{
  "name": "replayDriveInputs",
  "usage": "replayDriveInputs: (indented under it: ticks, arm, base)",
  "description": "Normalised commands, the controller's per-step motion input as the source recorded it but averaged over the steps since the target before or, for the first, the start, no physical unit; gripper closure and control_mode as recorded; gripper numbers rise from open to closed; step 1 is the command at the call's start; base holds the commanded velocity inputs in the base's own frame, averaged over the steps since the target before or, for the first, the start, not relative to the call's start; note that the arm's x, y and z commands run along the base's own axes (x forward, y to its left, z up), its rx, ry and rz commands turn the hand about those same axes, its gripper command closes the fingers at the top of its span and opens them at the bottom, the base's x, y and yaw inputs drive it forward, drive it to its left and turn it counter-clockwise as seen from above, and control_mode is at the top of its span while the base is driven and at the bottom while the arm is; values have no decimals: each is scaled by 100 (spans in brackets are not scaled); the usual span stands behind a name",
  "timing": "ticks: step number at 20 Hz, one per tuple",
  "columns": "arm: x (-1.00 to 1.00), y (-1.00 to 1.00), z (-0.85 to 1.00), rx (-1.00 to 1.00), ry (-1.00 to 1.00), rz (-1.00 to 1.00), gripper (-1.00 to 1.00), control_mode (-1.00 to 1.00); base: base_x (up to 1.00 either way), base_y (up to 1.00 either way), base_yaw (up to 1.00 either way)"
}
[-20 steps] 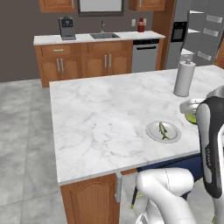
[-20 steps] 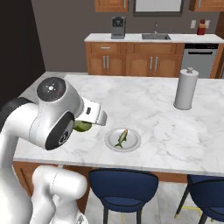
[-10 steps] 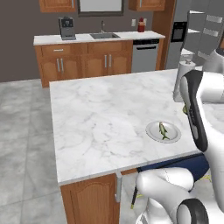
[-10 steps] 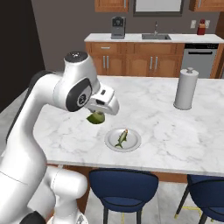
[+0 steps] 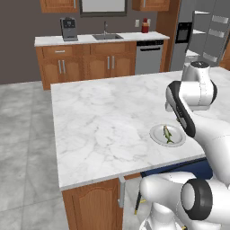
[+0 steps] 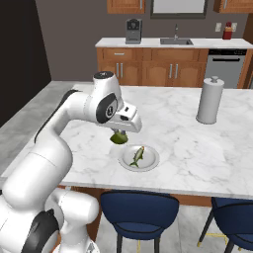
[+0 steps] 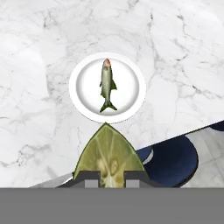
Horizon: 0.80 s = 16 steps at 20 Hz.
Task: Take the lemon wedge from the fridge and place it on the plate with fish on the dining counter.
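My gripper (image 6: pixel 118 135) is shut on the lemon wedge (image 6: pixel 117 139), a yellow-green piece hanging a little above the dining counter (image 6: pixel 188 143), just left of the plate with fish (image 6: pixel 150 163). In the hand view the wedge (image 7: pixel 108 151) sits between my fingertips (image 7: pixel 91 176), pointing at the white plate (image 7: pixel 83 103) and its small fish (image 7: pixel 106 85) on the marble (image 7: pixel 43 65). The left base view has the plate (image 5: pixel 157 134) near the island's front right edge, with my arm bent over it. The grey fridge (image 5: pixel 179 56) stands at the back right, its door shelves showing.
A tall white paper-towel roll (image 6: pixel 210 101) stands on the island right of the plate. Blue stools (image 6: pixel 138 207) are tucked under the near edge. The wall counter (image 5: pixel 99 40) with sink, coffee machine and dishwasher (image 5: pixel 148 56) runs along the back.
My arm has swung the wedge rightward over the island, from beyond the plate's left side to just beside its rim. The plate and roll stayed put.
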Motion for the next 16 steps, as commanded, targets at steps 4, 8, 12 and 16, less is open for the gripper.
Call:
replayDriveInputs:
  ticks: [4, 8, 12, 16]
  arm:
    - [100, -21, -92, -6, -7, 0, 100, -100]
    - [94, -14, -83, 0, -11, 0, 100, -100]
    - [58, -52, -49, 3, -2, 1, 100, -100]
    - [22, -56, -16, 10, 0, 4, 100, -100]
  base:
    - [0, 0, 0]
    - [0, 0, 0]
    - [0, 0, 0]
    - [0, 0, 0]
